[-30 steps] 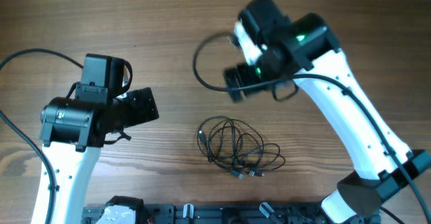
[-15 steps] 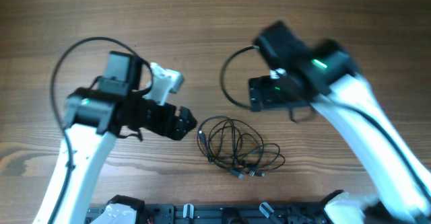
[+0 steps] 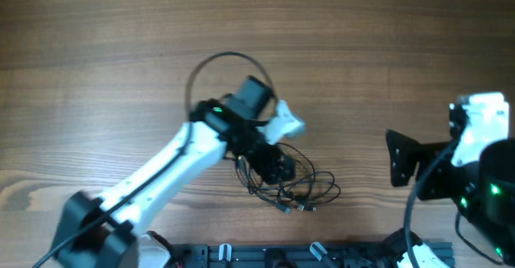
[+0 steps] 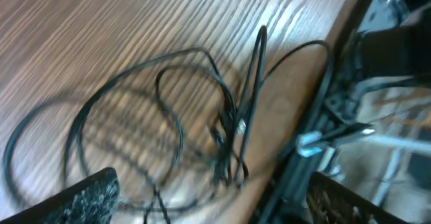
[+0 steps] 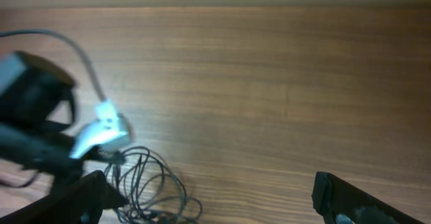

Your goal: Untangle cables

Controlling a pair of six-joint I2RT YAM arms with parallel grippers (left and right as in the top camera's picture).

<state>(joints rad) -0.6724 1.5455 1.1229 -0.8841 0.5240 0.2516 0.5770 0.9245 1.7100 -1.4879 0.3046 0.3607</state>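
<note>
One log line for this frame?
left gripper: open, over cable bundle | right gripper: open, empty, apart | cable bundle: tangled on table

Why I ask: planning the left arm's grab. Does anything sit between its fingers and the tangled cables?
Nothing visible does. The left gripper, fingers spread, hangs over the tangled cables, with only bare wooden table around them.

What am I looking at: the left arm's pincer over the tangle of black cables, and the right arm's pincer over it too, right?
Not quite. Only the left pincer is over the black cable tangle. The right pincer is far off to the right, well apart from the cables, as the overhead view shows.
</note>
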